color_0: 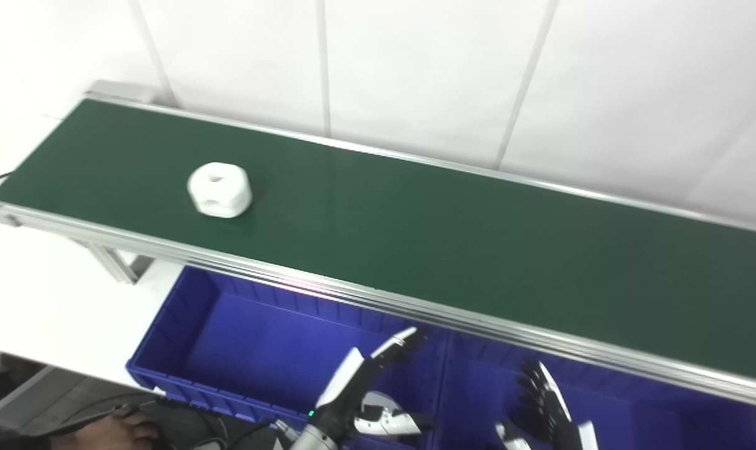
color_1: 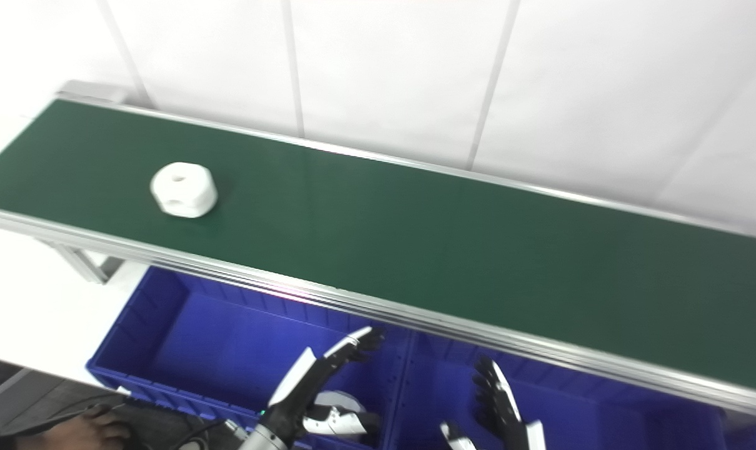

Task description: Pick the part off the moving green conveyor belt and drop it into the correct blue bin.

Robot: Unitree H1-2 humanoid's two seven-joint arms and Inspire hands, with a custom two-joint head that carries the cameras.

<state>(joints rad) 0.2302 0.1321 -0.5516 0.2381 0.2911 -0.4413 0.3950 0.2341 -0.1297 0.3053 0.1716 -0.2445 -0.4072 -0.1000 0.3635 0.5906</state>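
A white rounded part with a hole in its top lies on the green conveyor belt, toward the belt's left end; it also shows in the right eye view. My left hand is open, fingers spread, low over the left blue bin, well below and right of the part. My right hand is open, fingers up, over the right blue bin. Neither hand holds anything.
The belt's metal rail runs just above both bins. A frame leg stands at the left. A person's hand and cables lie at the bottom left. A white panelled wall stands behind the belt.
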